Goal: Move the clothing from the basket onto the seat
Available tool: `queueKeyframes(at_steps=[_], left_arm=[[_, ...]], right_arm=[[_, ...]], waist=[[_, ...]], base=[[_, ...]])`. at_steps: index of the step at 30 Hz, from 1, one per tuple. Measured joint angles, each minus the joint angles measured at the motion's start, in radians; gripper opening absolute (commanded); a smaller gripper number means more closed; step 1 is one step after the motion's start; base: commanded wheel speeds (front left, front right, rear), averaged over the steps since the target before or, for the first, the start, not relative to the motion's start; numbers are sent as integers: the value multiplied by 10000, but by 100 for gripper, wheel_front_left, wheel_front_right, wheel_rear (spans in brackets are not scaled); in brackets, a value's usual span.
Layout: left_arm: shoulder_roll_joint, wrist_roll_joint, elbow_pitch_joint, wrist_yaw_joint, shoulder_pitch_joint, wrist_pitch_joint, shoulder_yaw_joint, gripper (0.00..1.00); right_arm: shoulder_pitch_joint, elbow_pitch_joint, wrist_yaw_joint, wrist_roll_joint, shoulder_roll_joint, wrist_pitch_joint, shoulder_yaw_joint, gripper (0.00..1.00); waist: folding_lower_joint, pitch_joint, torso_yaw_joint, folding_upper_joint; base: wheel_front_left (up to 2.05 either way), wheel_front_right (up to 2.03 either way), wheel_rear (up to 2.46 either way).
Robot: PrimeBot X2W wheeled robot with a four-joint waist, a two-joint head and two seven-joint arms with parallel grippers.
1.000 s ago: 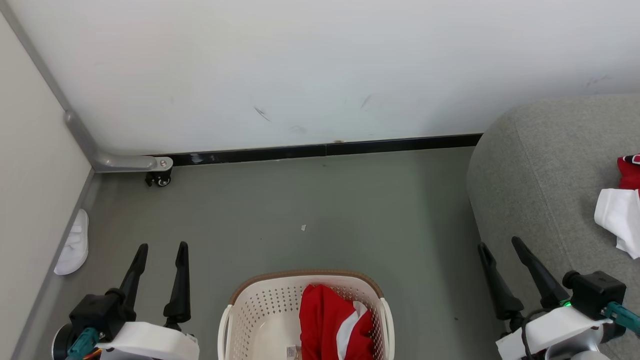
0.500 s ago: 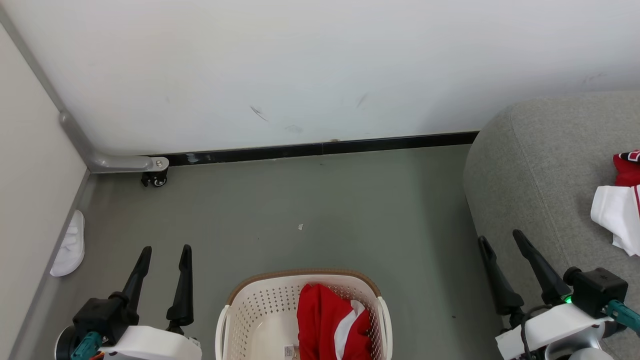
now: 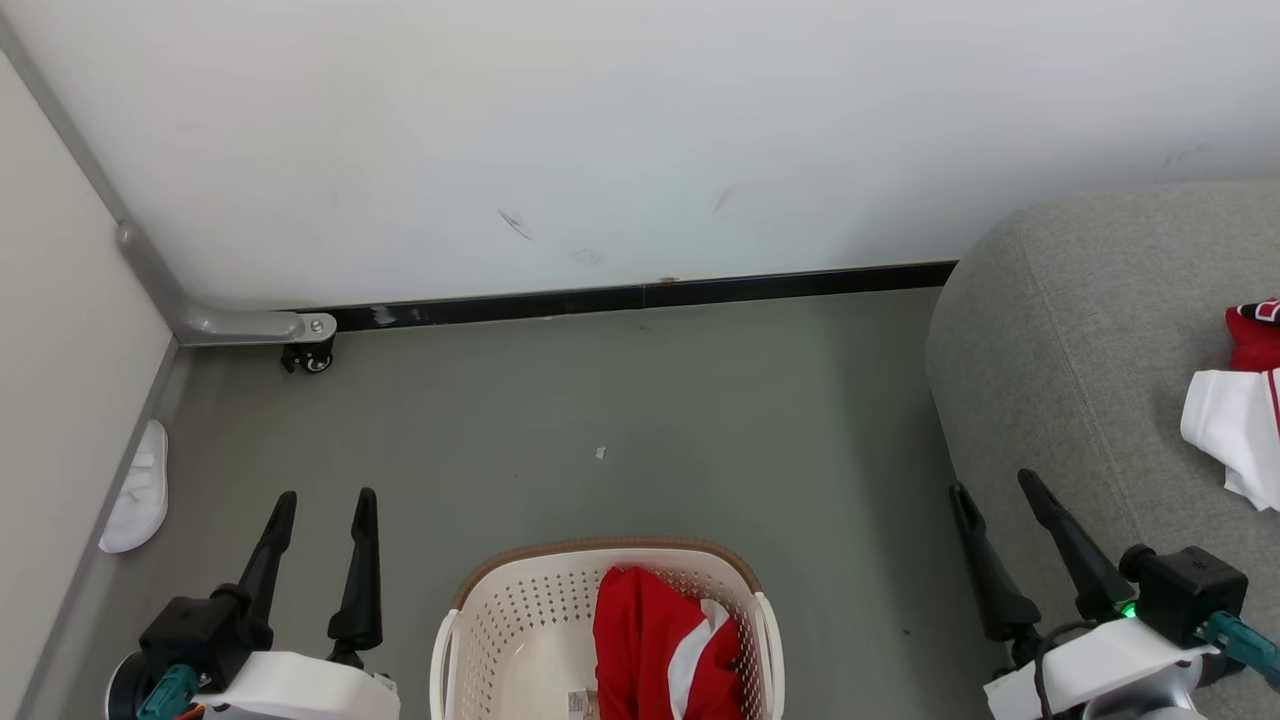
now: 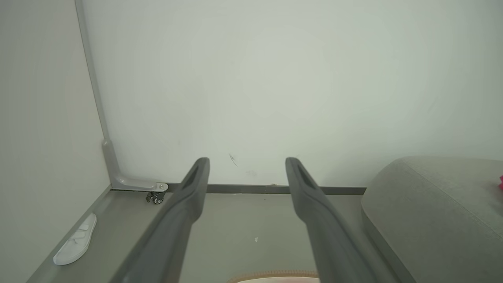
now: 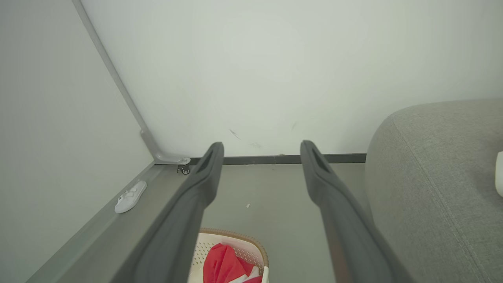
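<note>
Laundry is sitting half sorted here. One red sports garment with a white panel (image 3: 655, 640) is lying crumpled in the right half of the cream-white perforated plastic basket with the brown rim (image 3: 520, 590), at the bottom of the head view between the two arms. The other red-and-white garment (image 3: 1225, 425) is already lying on the big light-grey woven-fabric sofa (image 3: 1060, 330) off to the right.

Left gripper (image 3: 326, 494) is hovering above the floor left of the basket, fingers spread wide, holding nothing. Right gripper (image 3: 990, 481) is hanging between the basket and the sofa edge, also spread wide and empty.

I'm guessing the fabric is going to behave like any thin jersey: light, floppy, a bit slick, with no stiffness at all. So it'll be drooping and dragging on the rim when lifted. I'd be pinching the raised fold at the top of the heap, where the cloth is bunching up, rather than digging along the basket wall.

Small white slipper (image 3: 135, 490) is just lying by the left wall, not counting as laundry.
</note>
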Motion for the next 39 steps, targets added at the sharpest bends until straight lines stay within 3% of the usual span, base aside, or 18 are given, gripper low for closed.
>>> queueKeyframes(at_steps=[39], left_arm=[[-274, 531, 525, -790, -43, 0, 232, 100]], right_arm=[[-512, -157, 0, -102, -148, -6, -50, 100]], waist=[[0, 766, -303, 0]], base=[[0, 0, 0]])
